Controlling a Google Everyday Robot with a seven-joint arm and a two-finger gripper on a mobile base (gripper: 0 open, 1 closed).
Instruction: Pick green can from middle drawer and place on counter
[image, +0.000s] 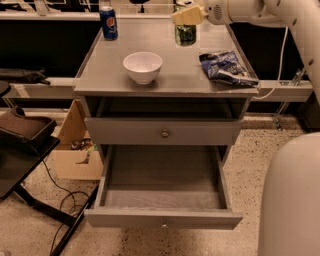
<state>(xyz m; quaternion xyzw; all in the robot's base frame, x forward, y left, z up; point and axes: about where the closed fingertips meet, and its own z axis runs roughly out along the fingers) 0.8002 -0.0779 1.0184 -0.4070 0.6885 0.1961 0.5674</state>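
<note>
The green can (185, 34) stands upright at the far middle of the counter (170, 80), on it or just above it; I cannot tell which. My gripper (187, 15) is over the can's top, its yellowish fingers (188, 15) closed on it, and the white arm reaches in from the upper right. The middle drawer (162, 218) is pulled out below, and its bare grey floor (162, 175) has nothing on it.
A white bowl (143, 66) sits at the counter's front centre, a blue Pepsi can (108, 22) at the back left, and a blue crinkled bag (226, 66) at the right. The upper drawer front (164, 133) is shut. A cardboard box (75, 150) and cables lie on the floor at left. My white body (292, 200) fills the lower right.
</note>
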